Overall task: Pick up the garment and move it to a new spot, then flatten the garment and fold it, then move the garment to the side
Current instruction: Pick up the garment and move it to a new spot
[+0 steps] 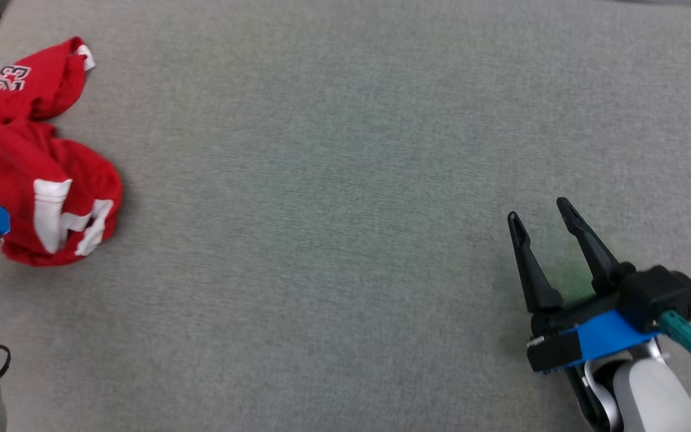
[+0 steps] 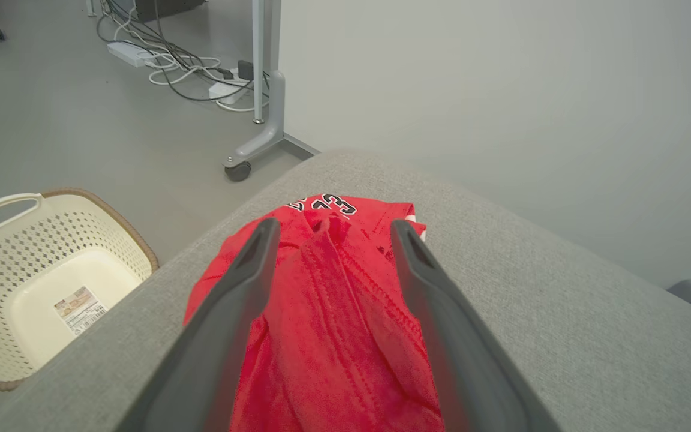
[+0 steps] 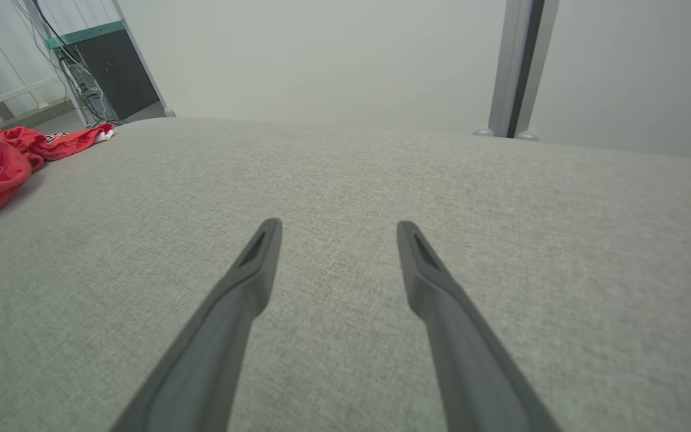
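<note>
A big grey cloth-covered surface (image 1: 345, 180) stands in front of a pale wall, with a grey floor beside it. A red sports shirt with white stripes and a number on it, the garment (image 1: 39, 174), lies in a crumpled heap on the surface, close to its rounded edge. On the floor just past the garment sits a cream plastic basket with little holes (image 2: 81, 240). The left gripper (image 2: 335, 227) hangs right over the garment. Its two dark fingers are wide apart with a raised fold of red cloth between them, and it holds nothing. The right gripper (image 1: 537, 209) is far from the garment, over bare grey cloth, also wide open and holding nothing. The job now looks like the first pick-up. To do it well, I think the left gripper should go down until the fold sits deep between its fingers. Then it should close on a thick bunch, not a thin edge, and lift slowly so the garment does not slip out.
</note>
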